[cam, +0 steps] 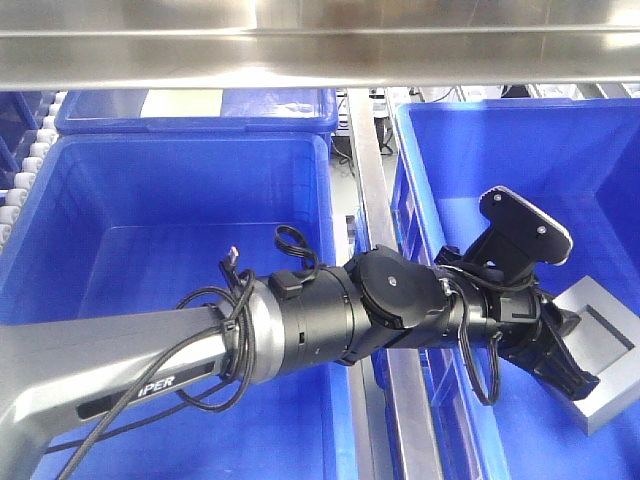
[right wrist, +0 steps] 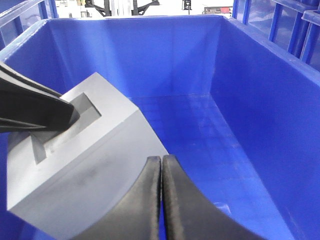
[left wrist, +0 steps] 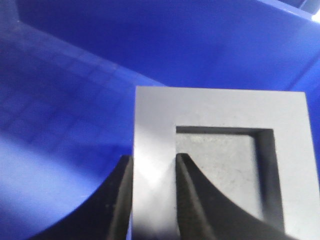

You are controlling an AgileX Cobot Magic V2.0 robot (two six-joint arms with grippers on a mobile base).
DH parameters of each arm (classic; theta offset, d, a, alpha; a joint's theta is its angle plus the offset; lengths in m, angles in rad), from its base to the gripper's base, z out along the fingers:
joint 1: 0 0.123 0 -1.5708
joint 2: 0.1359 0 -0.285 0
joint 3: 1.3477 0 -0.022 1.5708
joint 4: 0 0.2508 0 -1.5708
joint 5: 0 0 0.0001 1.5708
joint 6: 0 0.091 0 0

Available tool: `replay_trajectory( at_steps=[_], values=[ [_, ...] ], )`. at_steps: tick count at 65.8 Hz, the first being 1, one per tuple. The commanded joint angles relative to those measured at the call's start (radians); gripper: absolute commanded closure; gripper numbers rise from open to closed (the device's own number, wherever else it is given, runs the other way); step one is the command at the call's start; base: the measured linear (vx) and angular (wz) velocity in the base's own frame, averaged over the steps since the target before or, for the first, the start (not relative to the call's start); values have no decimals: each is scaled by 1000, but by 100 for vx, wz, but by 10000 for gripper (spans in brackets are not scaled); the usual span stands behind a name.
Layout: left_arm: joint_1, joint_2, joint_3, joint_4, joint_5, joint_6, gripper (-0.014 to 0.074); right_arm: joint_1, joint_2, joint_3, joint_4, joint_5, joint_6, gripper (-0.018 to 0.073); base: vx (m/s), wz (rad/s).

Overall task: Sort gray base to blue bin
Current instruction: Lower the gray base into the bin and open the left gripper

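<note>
Holding the gray base inside the blue bin

We clamp its recess wall in our left gripper, one finger inside, one outside. It looks rigid, matte and fairly weighty, so that wall suits. Our left arm reaches across the steel rail, wrist tipped down. Our right gripper is closed, empty.
</note>
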Motion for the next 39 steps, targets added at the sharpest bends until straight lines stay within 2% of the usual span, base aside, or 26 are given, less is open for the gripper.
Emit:
replay_trajectory(
  at_steps=[1, 28, 39],
  values=[
    [-4, -45, -35, -35, 8, -17, 572, -2, 3, 5, -5, -36, -9, 564, 0, 0],
    [-4, -45, -35, -35, 15, -17, 382, -2, 3, 5, -5, -36, -9, 564, 0, 0],
    [-4, -45, -35, -35, 19, -17, 358, -2, 3, 5, -5, -36, -9, 564, 0, 0]
  ],
)
